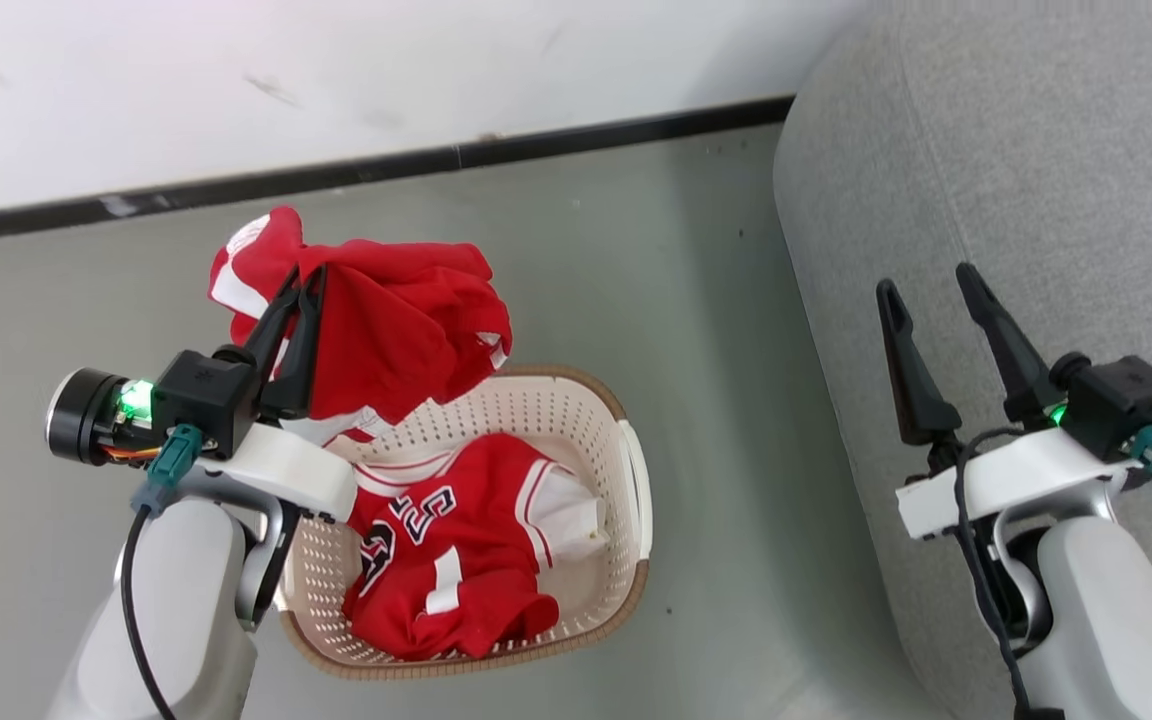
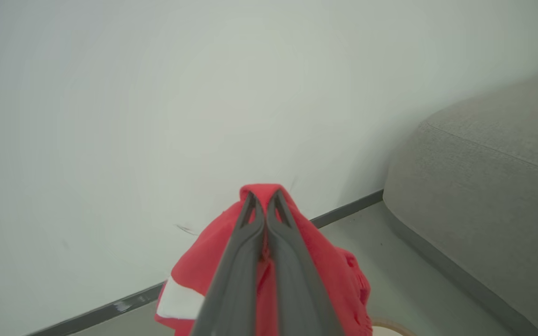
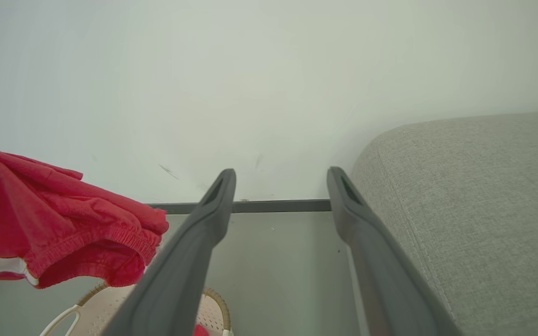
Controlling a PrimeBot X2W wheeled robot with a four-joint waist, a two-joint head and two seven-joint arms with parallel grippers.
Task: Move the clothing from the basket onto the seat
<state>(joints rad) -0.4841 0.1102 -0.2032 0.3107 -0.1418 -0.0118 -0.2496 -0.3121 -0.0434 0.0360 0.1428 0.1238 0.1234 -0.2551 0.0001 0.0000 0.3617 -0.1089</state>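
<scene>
Left jaws clench a red garment (image 1: 406, 320), hanging above the basket (image 1: 546, 405) at its 11 o'clock. A jersey (image 1: 476, 590) lies inside. Right jaws gape empty by the sofa (image 1: 1036, 150), at 3 o'clock.

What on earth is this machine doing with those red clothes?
The robot is moving laundry from a laundry basket to the grey sofa. Its left claw is shut on a red garment, held up above the basket. A red jersey with numbers lies in the basket, not yet moved. The right claw is open and holds nothing, near the sofa.
</scene>
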